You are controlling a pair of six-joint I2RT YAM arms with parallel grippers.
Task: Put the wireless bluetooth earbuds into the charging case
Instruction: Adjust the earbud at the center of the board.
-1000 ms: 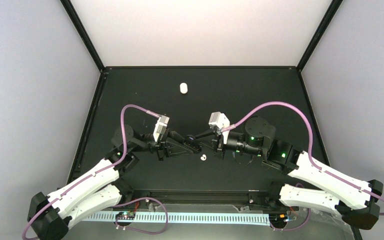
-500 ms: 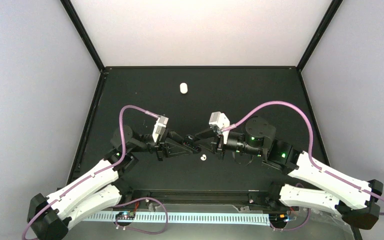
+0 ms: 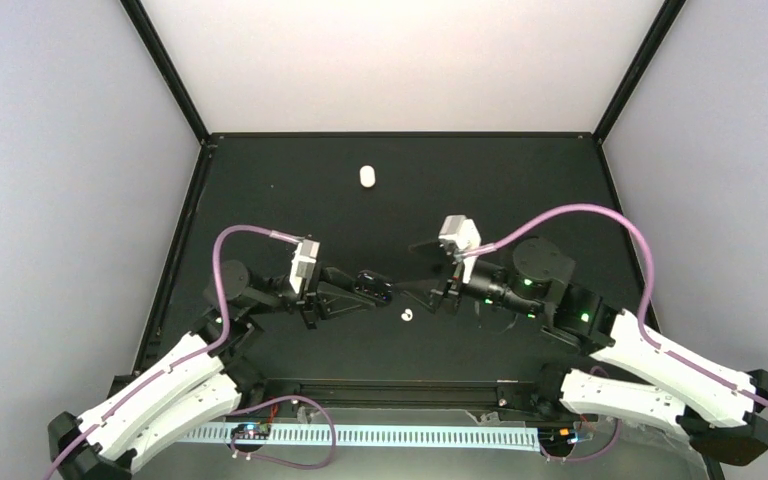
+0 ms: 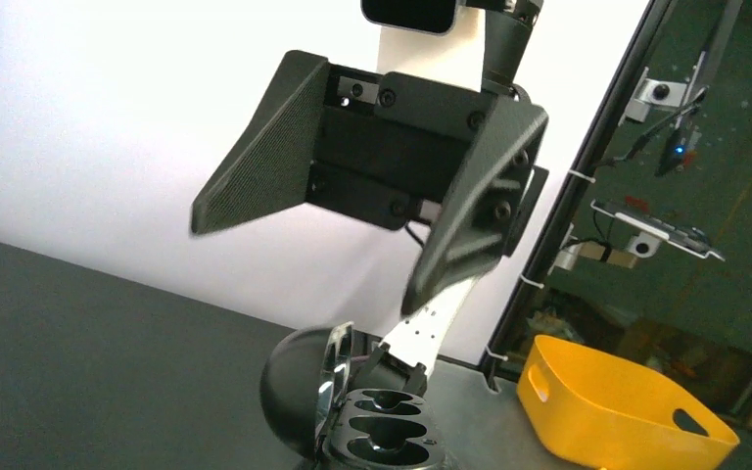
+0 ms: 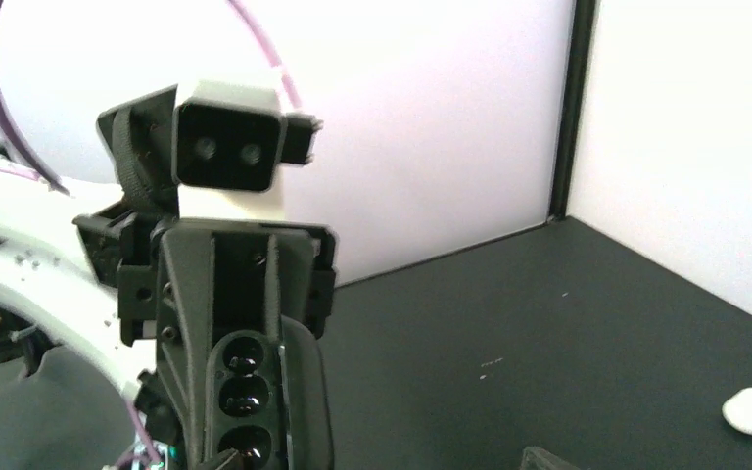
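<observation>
Since 1 second ago the 2 arms have drawn apart. The right gripper (image 4: 304, 262) has backed off to the right and spread its jaws wide, and the left gripper (image 3: 370, 287) has slid left with its load. The right gripper is now released and carries nothing that I can see. The left gripper is clenched on the charging case (image 4: 384, 439), held off the table (image 3: 520, 190) with its lid swung open and its wells turned toward the other arm. The wells look dark, and I cannot tell whether anything sits in them. 1 white earbud (image 3: 406, 316) lies on the table, just nearer the bases than the gap between the grippers. A white oval thing (image 3: 367, 176) rests well apart at the far side.

The step in hand looks like the let-go after a visit to the case, with the left arm as holder. Next, I judge, the right gripper must drop to the white earbud, pinch its tiny glossy body squarely, and carry it to a free well while the case is held steady.
</observation>
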